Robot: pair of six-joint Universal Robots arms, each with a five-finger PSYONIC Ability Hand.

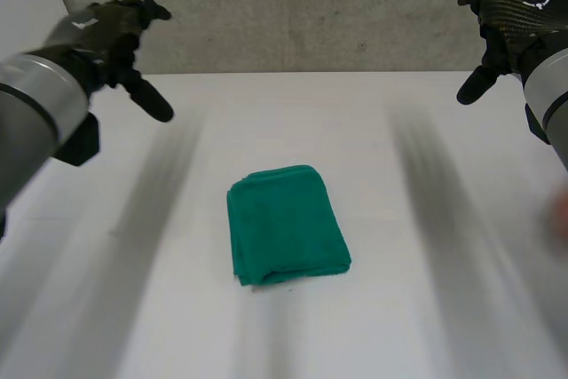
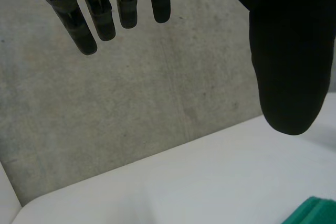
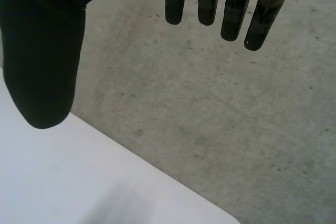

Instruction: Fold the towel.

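counter point(image 1: 399, 219): white, backed by a grey wall point(image 1: 311, 6) | towel point(image 1: 286, 224): green, folded into a thick rectangle, laid flat near the counter's middle, well apart from both hands | left robot hand point(image 1: 115, 28): raised near the far edge, fingers straight, thumb spread wide, nothing held | right robot hand point(image 1: 515, 15): raised likewise, wide, nothing held

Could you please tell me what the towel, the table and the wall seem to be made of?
Towel: green cloth, probably terry, matte and fuzzy with soft layered edges.
Table: smooth matte white, perhaps laminate or plastic.
Wall: likely concrete, grey, mottled and speckled.
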